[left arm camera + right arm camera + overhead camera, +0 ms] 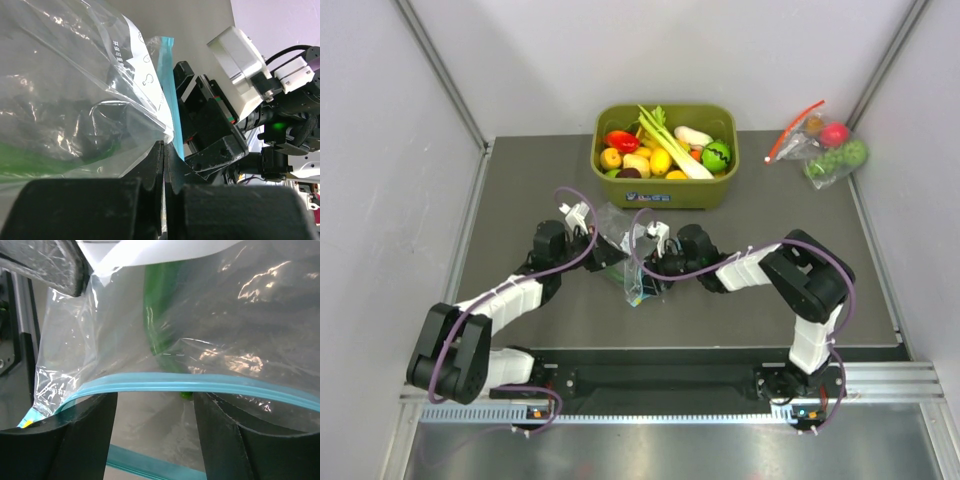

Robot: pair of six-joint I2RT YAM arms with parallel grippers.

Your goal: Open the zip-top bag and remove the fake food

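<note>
Top external view: the zip-top bag point(618, 228) sits at the table's centre between both arms, with the green bin point(665, 193) at its 12 o'clock. The left gripper point(164, 150) is pinched closed on the bag's clear plastic beside the white label. The right gripper point(155, 412) has its jaws spread apart, and the blue-green zip strip point(200, 382) lies across the gap. Green fake food point(161, 320) shows inside the bag.

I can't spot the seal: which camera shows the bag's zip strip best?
Right wrist: the zip strip runs across, close, sharp. Left wrist shows a narrow sliver; from above the bag is too small.
</note>
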